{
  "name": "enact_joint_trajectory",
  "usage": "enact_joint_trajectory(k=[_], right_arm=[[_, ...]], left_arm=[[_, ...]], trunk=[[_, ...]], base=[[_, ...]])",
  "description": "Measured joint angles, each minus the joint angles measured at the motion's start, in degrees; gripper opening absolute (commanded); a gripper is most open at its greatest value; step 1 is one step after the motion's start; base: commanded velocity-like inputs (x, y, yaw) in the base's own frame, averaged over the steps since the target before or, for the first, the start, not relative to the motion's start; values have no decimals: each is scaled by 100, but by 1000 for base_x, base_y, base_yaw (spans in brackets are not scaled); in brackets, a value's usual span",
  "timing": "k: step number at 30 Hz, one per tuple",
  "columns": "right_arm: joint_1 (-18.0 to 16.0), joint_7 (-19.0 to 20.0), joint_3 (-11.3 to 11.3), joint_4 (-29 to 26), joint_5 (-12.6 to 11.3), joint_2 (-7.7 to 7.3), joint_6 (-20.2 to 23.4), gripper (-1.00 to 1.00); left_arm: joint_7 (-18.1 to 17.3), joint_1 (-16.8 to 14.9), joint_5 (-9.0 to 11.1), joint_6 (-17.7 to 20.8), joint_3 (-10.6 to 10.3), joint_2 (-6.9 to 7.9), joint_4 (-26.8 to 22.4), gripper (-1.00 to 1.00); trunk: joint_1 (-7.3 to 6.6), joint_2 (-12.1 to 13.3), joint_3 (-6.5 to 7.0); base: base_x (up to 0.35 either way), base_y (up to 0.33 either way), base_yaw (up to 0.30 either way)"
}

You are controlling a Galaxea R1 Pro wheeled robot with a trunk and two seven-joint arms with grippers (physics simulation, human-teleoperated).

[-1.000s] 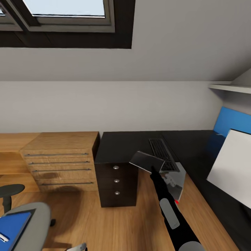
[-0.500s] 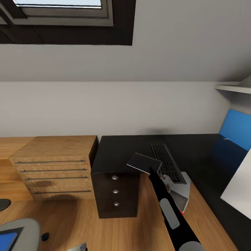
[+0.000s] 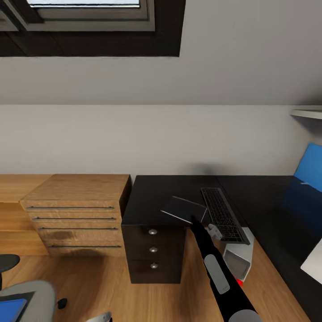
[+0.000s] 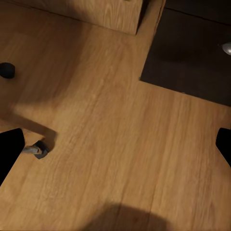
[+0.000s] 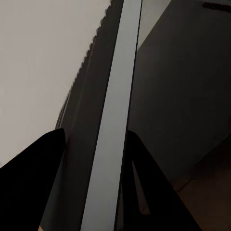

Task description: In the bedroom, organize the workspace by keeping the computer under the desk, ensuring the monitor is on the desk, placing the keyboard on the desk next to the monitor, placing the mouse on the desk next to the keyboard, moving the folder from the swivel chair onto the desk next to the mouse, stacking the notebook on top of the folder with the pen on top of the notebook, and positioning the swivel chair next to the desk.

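Observation:
My right gripper is shut on the notebook, a flat dark slab with a white edge. It holds the notebook tilted over the front edge of the black desk, just left of the keyboard. In the right wrist view the black fingers flank the notebook's white edge. The pale computer stands under the desk. A corner of the monitor's white back shows at far right. The swivel chair with the blue folder sits at the lower left. My left gripper is open over the wooden floor.
A light wooden drawer chest stands left of the desk's black drawer pedestal. The blue back panel rises at the right under a shelf. In the left wrist view, chair castors rest on the floor near the pedestal.
The camera has moved closer to the desk, pushing the chair, folder and monitor toward the picture's edges. The notebook stays held in my right gripper beside the keyboard.

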Motion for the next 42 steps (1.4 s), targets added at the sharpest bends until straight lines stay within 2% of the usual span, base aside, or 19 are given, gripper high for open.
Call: enact_joint_trajectory(k=[42], right_arm=[[1, 7, 2, 183, 22, -29, 88, -100]], left_arm=[[-7, -1, 0, -2, 1, -1, -1, 100]], trunk=[[0, 0, 0]], base=[[1, 0, 14]])
